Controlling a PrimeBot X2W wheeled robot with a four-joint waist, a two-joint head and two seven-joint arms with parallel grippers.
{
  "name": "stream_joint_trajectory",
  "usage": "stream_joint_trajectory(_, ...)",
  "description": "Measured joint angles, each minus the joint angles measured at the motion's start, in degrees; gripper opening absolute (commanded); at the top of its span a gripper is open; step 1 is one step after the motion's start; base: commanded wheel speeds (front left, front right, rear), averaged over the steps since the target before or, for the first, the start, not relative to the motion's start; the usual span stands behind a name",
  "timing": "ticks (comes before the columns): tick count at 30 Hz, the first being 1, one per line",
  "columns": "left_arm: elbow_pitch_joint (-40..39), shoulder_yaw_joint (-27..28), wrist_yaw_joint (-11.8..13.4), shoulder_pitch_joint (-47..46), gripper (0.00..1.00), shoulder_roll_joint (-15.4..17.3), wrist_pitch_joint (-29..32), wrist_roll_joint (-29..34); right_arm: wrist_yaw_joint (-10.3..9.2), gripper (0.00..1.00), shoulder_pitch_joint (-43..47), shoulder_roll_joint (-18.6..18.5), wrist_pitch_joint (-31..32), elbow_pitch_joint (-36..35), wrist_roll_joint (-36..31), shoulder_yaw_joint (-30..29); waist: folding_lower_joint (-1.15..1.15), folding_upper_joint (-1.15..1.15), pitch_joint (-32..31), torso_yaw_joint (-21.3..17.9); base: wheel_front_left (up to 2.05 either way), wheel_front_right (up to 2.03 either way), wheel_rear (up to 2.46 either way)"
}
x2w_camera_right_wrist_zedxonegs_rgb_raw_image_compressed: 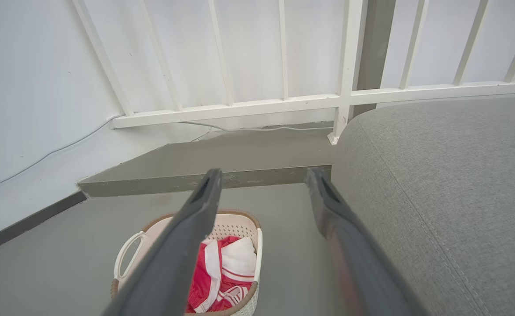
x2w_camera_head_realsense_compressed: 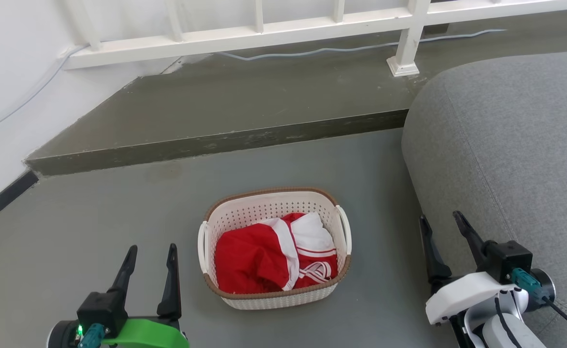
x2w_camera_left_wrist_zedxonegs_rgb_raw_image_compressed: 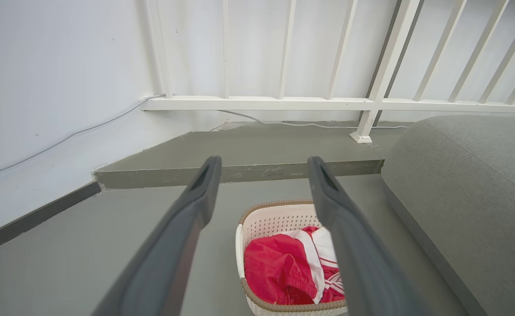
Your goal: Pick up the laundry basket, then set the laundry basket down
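Note:
The laundry basket (x2w_camera_head_realsense_compressed: 264, 204) stands on the grey floor, cream-white and perforated, with a brown rim and a white handle on each side. Red and white clothing (x2w_camera_head_realsense_compressed: 273, 256) lies inside it. My left gripper (x2w_camera_head_realsense_compressed: 152, 249) hangs open to the basket's left, apart from it, with nothing between its fingers. My right gripper (x2w_camera_head_realsense_compressed: 442, 220) is open to the basket's right, close to the grey sofa. In the left wrist view the basket (x2w_camera_left_wrist_zedxonegs_rgb_raw_image_compressed: 270, 219) sits low between and behind the fingers (x2w_camera_left_wrist_zedxonegs_rgb_raw_image_compressed: 204, 184). The right wrist view has the basket (x2w_camera_right_wrist_zedxonegs_rgb_raw_image_compressed: 233, 224) at lower left, partly behind a finger (x2w_camera_right_wrist_zedxonegs_rgb_raw_image_compressed: 207, 193).
A grey sofa (x2w_camera_head_realsense_compressed: 505, 145) fills the right side, next to my right gripper. Behind the basket a raised concrete step (x2w_camera_head_realsense_compressed: 225, 140) runs across, with a white railing (x2w_camera_head_realsense_compressed: 264, 29) and a thin cable (x2w_camera_head_realsense_compressed: 336, 49) along it. A white wall (x2w_camera_head_realsense_compressed: 3, 96) stands on the left.

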Motion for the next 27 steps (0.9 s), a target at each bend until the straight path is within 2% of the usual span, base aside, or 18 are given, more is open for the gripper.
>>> stream_joint_trajectory(8,-0.4,-0.3,0.0,0.7,1.0,0.0,0.0,0.2,0.0,1.0,0.9,0.2,0.0,0.0,-0.1,-0.3,0.0,0.0,-0.2,0.1,0.0,0.0,0.0)
stream_joint_trajectory(9,-0.5,-0.3,0.0,0.7,0.0,0.0,0.0,0.2,0.0,0.0,1.0,0.3,0.0,0.0,-0.1,-0.3,0.0,0.0,-0.2,0.1,0.0,0.0,0.0)
stream_joint_trajectory(18,2.2,-1.2,-0.1,1.3,0.0,-0.5,0.3,-1.3,0.58,0.0,3.1,1.3,0.1,2.3,1.3,0.1,0.0,0.0,-0.2,0.2,0.0,0.0,0.0)
stream_joint_trajectory(27,1.5,-0.7,-1.3,2.1,0.0,-1.0,0.8,-8.3,1.62,0.0,3.4,1.6,0.6,1.0,8.3,-0.9,0.0,0.0,-0.3,0.2,0.0,0.0,0.0)
